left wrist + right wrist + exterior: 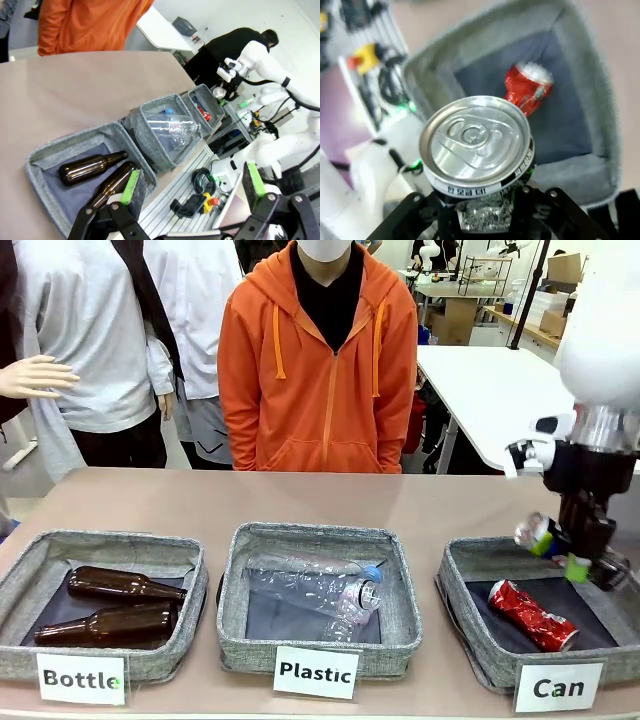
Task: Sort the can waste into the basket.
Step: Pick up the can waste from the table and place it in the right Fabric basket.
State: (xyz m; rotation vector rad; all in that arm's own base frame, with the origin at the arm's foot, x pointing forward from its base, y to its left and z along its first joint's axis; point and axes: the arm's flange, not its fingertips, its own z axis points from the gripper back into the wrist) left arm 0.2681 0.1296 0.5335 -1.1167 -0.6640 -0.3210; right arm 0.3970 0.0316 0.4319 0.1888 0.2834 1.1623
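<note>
- Far left, our "Bottle" bin [20, 580] holds two brown bottles [120, 585] — nothing for us there.
- Our left gripper [192, 187] hangs above that end of the row, fingers spread wide and empty, well apart from the action.
- Middle bin, "Plastic" [240, 625], holds the clear bottles [320, 590]; the person in the orange hoodie [318, 360] stands behind the table, just watching.
- Now the right side: our right gripper [560, 552] is clamped on the dark can [476, 145], silver top tilted up toward the wrist camera, carried above the back rim of the basket [470, 645] marked "Can".
- The crushed red can [532, 615] already lies inside on the dark lining.
- The risk, as we judge it — the can sits close over the rim, so letting go here could bounce it off the fabric wall onto the table. Moving farther over the lining first looks safer.
</note>
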